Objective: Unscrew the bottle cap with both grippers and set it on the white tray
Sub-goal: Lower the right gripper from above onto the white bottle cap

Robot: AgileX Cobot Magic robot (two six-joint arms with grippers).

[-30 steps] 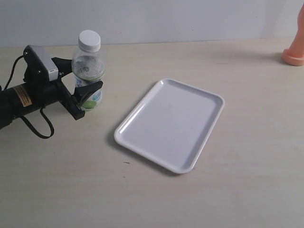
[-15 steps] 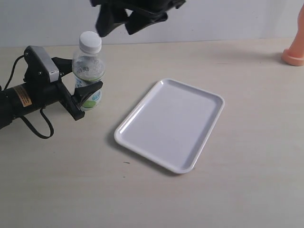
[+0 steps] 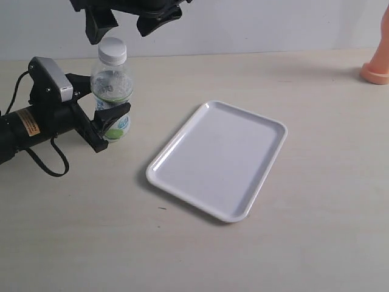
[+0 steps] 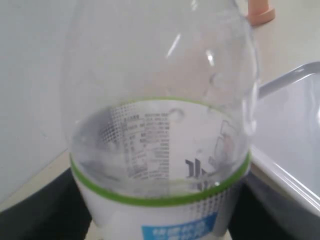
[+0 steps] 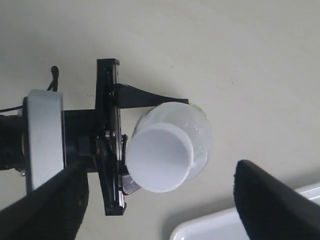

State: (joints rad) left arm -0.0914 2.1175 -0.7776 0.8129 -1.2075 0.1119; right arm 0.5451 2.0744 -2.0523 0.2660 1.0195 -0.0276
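The bottle (image 3: 111, 91) is held upright above the table at the left, with its white bottle cap (image 3: 112, 50) screwed on. My left gripper (image 3: 107, 113) is shut on the bottle's labelled body from the left; the clear bottle (image 4: 160, 150) fills the left wrist view between dark fingers (image 4: 30, 210). At the top edge my right gripper (image 3: 124, 23) hangs open just above the cap, a finger on either side and touching nothing. From above, the cap (image 5: 159, 157) lies between the right gripper's (image 5: 160, 200) spread fingertips (image 5: 270, 200). The white tray (image 3: 219, 158) lies empty to the right.
An orange-pink object (image 3: 377, 61) stands at the far right edge of the table. A black cable (image 3: 45, 161) loops from the left arm onto the table. The tray's rim (image 4: 285, 175) lies close to the bottle. A pale wall runs behind the table.
My right gripper came into view from the top and moved left until it hangs over the cap. The bottle and left gripper stay nearly still.
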